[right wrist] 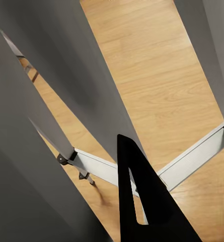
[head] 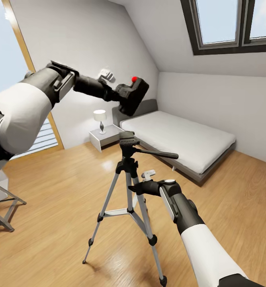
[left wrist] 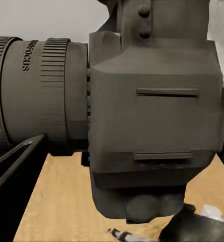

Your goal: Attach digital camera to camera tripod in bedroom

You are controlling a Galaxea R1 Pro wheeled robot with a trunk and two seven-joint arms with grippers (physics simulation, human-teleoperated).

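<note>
Daylight from the skylight [head: 228,24] falls across the bedroom's wood floor [head: 57,187], where the camera tripod [head: 128,187] stands at picture centre in the head view, legs spread, its pan handle reaching toward three o'clock. Left gripper [head: 123,95] hangs above it at about twelve o'clock from the pan head, fingers clenched on the digital camera [head: 133,95], which is tilted with its red button uppermost and is apart from the head. Up close in the left wrist view, the digital camera [left wrist: 152,121] shows its ribbed lens barrel and boxy body. Right gripper [head: 143,186] sits against the tripod's centre column just below the head; whether its fingers clasp the column I cannot tell. A grey bed [head: 180,139] lies at two o'clock, a lamp [head: 100,119] at eleven.
</note>
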